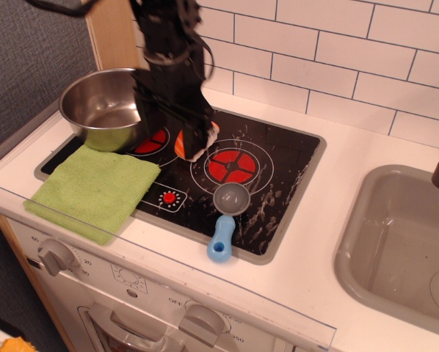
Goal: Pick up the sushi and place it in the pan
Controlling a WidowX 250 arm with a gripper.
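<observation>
The sushi (180, 148), an orange salmon nigiri on white rice, lies on the black stove top between the two red burners. Most of it is hidden behind my gripper (174, 121). The gripper is black and motion-blurred, and hangs directly over the sushi. Its fingers stand apart, one to the left of the sushi and one in front of it. They hold nothing. The pan (102, 103), a shiny steel bowl, stands empty at the stove's back left, just left of the gripper.
A green cloth (95, 187) lies on the stove's front left. A small grey scoop with a blue handle (224, 220) lies at the stove's front edge. A grey sink (403, 235) is at the right. A white tiled wall runs behind.
</observation>
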